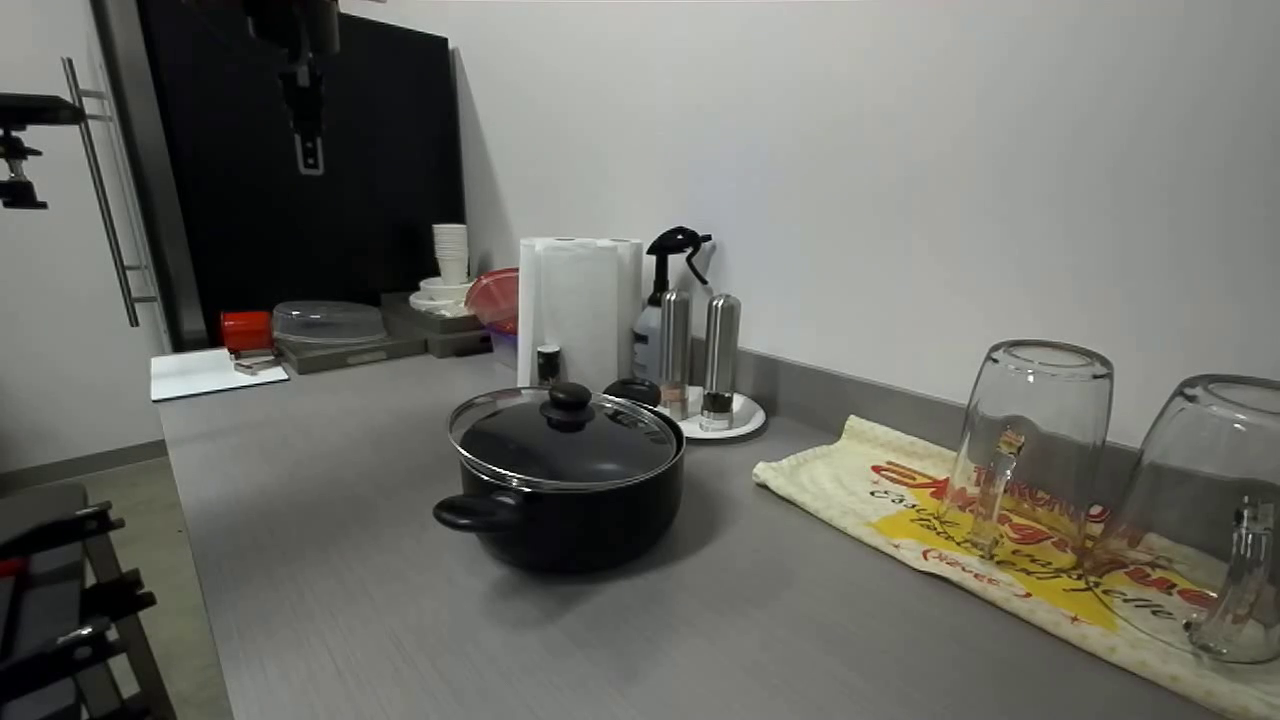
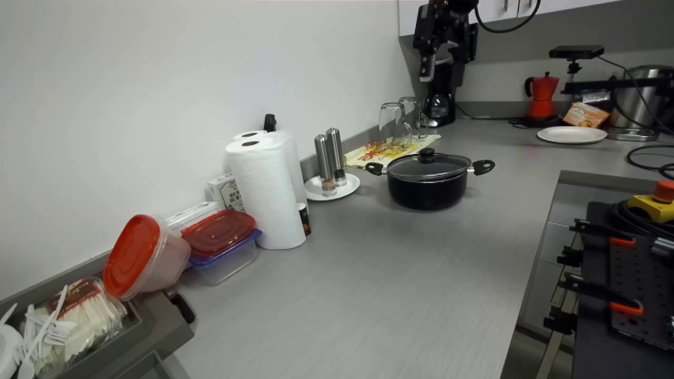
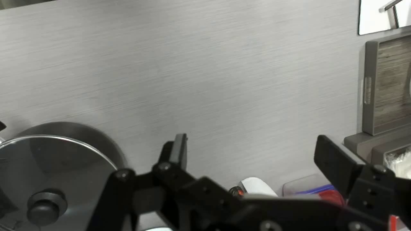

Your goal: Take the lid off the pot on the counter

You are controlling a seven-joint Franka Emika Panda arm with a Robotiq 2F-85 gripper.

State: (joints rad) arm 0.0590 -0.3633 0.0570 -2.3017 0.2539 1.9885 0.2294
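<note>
The black pot [image 1: 590, 525] stands on the grey counter [image 1: 350, 560]; it also shows in an exterior view [image 2: 427, 195]. The glass lid [image 1: 540, 450] with its black knob rests on top of the pot, also seen in an exterior view [image 2: 429, 169]. In the wrist view the lid [image 3: 74, 179] is at the lower left, cut off by the frame edge. My gripper [image 3: 252, 141] is open with nothing between its fingers. It hangs high above the counter, to one side of the pot, and shows in both exterior views [image 1: 309, 155] [image 2: 442, 73].
Paper towel rolls [image 2: 268, 195] and two steel mills [image 2: 329, 163] on a white plate stand along the wall near the pot. Upturned glass mugs [image 1: 1040, 440] stand on a printed cloth [image 1: 860, 480]. Plastic containers [image 2: 226, 258] and grey trays [image 3: 372, 89] lie farther along.
</note>
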